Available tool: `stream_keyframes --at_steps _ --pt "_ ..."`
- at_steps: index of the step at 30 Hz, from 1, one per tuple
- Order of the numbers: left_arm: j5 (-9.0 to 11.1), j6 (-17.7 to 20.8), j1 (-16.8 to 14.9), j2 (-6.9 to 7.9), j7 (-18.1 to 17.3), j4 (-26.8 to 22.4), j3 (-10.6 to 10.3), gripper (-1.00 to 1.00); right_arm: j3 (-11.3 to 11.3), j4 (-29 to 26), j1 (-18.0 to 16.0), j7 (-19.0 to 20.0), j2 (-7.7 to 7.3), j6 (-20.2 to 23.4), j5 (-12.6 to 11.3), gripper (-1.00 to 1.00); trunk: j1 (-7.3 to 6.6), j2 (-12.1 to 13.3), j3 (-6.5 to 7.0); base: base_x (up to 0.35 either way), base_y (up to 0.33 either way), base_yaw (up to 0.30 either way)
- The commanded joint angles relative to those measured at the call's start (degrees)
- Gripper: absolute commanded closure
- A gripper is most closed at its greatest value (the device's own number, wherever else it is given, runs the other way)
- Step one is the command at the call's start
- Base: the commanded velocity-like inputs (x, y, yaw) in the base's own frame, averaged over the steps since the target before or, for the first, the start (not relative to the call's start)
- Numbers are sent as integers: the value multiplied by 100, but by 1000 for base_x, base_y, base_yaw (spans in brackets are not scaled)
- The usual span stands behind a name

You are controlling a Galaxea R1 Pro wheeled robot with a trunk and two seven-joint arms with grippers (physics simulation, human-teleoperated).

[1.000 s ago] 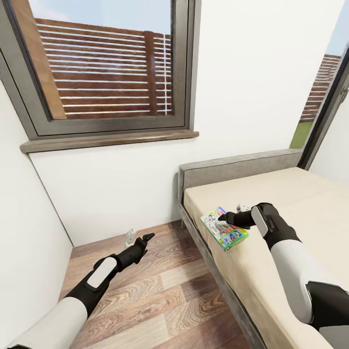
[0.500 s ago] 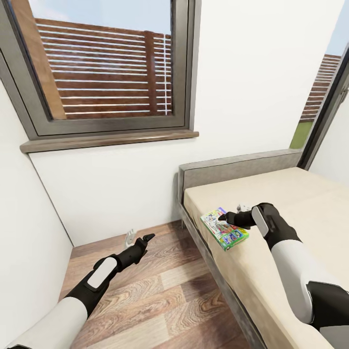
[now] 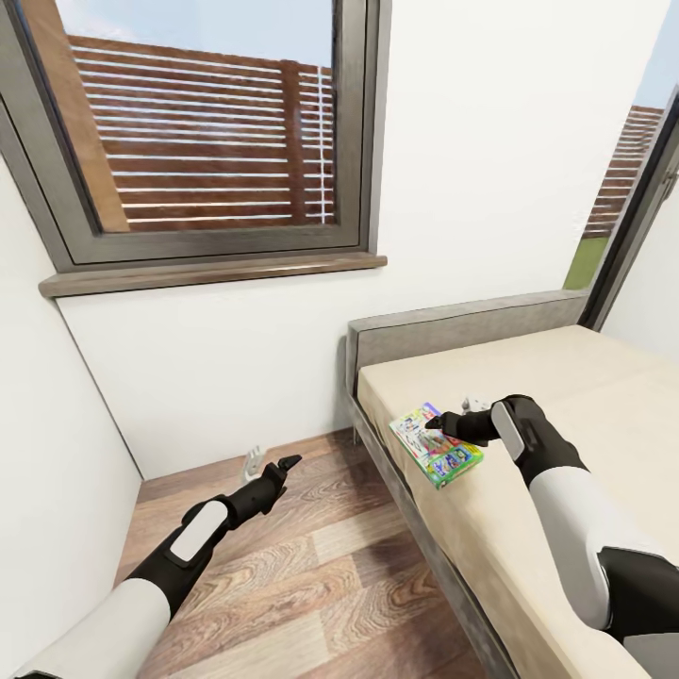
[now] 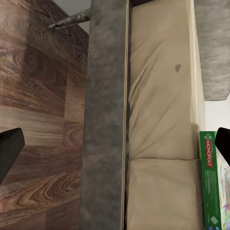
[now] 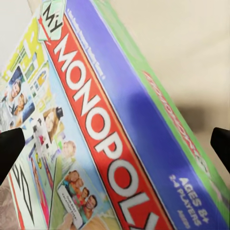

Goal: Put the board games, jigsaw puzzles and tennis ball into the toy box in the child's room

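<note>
A "MONOPOLY" board game [image 3: 436, 443] with a green edge lies flat on the beige bed [image 3: 585, 377], near the mattress's left edge and not far from the grey headboard [image 3: 462, 325]. My right gripper [image 3: 441, 422] hovers low over the box's far end, open. In the right wrist view the printed lid [image 5: 96, 120] sits close under the right gripper [image 5: 115, 148], between its spread fingertips [image 5: 9, 146]. My left gripper [image 3: 285, 464] hangs open above the wooden floor, left of the bed. In the left wrist view the left gripper [image 4: 115, 146] looks at the bed frame [image 4: 105, 120] and the game's green side [image 4: 208, 177].
A white wall with a grey-framed window [image 3: 207, 141] and a wooden sill [image 3: 207, 273] stands ahead. Another white wall [image 3: 47, 490] closes in on the left. Wooden floor [image 3: 311, 585] runs between that wall and the bed's dark grey side rail [image 3: 424, 556].
</note>
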Motion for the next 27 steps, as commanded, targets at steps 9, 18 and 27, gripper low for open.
stream_keyframes --at_steps 9,18,27 --pt "-18 -119 9 -104 48 104 -23 -100 -29 -24 -6 5 -16 39 74 -100 -1 -2 -7 0 0 0" --pt "-254 -201 9 -205 74 220 -14 -100 -32 -188 24 4 -111 52 73 -100 -1 -2 -7 0 0 0" --pt "-303 -214 9 -223 83 238 -13 -100 -33 -436 56 4 -215 109 68 -100 -1 -2 -7 0 0 0"
